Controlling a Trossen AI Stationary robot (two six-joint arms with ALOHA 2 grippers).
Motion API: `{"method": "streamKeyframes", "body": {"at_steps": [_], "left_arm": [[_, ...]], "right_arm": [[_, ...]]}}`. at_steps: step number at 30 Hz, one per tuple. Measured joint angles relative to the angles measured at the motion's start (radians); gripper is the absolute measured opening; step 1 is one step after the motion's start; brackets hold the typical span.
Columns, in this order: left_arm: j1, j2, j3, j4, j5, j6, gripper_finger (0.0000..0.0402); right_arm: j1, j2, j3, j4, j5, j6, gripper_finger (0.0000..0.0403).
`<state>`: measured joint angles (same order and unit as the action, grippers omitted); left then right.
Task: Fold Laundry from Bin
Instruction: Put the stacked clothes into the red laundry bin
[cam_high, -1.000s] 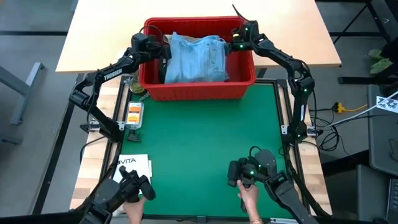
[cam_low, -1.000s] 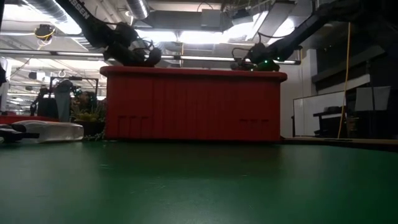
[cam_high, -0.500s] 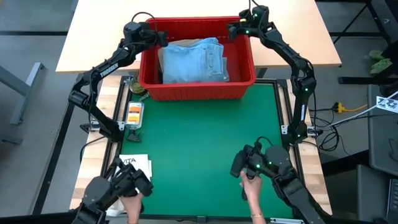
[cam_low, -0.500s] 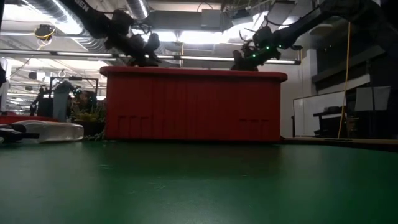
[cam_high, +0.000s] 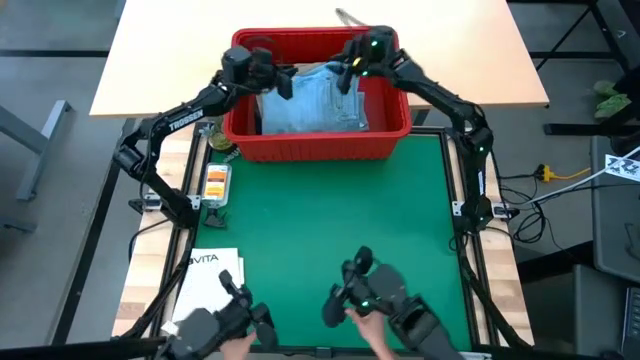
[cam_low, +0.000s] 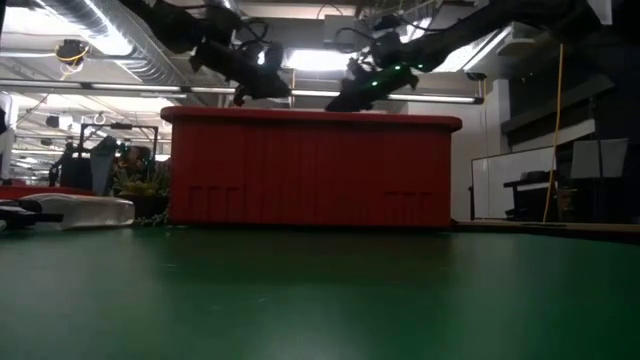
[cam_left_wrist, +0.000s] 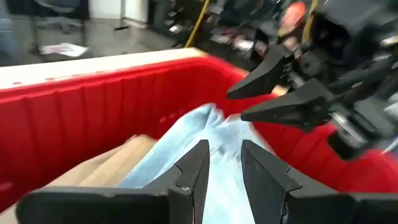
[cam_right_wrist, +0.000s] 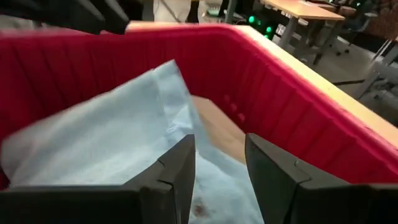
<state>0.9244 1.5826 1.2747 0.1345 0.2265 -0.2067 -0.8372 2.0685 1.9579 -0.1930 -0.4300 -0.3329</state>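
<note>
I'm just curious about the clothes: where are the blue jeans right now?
The blue jeans lie on top inside the red crate at the mat's far edge, between the left gripper and right gripper hovering above.

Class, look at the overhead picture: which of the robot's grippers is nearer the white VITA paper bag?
Left. The left gripper hangs over the red bin's left half, on the same side as the VITA bag; the right gripper is over its right half, farther away.

Glossy ribbed red plastic bin (cam_high: 318, 146) holds soft pale denim jeans (cam_high: 310, 98).
</note>
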Motion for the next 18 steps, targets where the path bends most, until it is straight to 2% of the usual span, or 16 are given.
{"method": "streamKeyframes", "body": {"at_steps": [3, 6, 11, 15, 18], "left_arm": [[-0.038, 0.016, 0.0, -0.065, -0.111, 0.075, 0.0089], [-0.05, 0.057, 0.0, -0.13, -0.156, 0.111, 0.0089], [-0.037, 0.166, -0.001, -0.142, -0.164, 0.112, 0.0089], [-0.005, 0.253, -0.002, -0.118, -0.164, 0.108, 0.0089], [0.019, 0.297, -0.001, -0.105, -0.156, 0.106, 0.0089]], "right_arm": [[0.044, 0.025, 0.0, 0.002, 0.084, -0.05, 0.014], [0.06, 0.058, 0.0, 0.002, 0.146, -0.062, 0.014], [0.056, 0.118, 0.0, -0.017, 0.167, -0.065, 0.014], [0.028, 0.165, 0.0, -0.052, 0.23, -0.065, 0.014], [0.001, 0.192, 0.0, -0.069, 0.225, -0.057, 0.014]]}}
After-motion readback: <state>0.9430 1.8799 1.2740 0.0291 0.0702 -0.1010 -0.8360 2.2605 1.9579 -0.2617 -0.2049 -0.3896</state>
